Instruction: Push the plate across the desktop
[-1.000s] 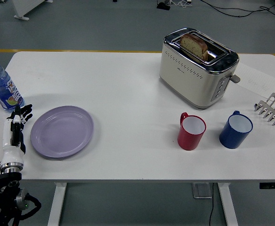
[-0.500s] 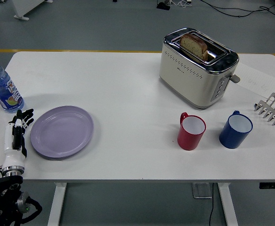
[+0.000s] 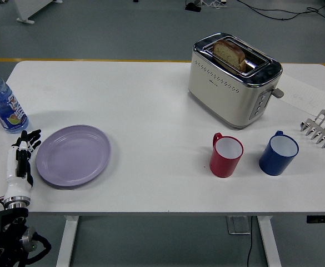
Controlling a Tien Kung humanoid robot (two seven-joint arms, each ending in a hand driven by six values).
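Beside the left hand [image 3: 22, 154] lies the plate [image 3: 73, 155].

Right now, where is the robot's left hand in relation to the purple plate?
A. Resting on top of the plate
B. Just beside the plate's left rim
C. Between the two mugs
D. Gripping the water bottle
B: the left hand lies on the white table just left of the purple plate, below the water bottle and far from the red mug and the blue mug.
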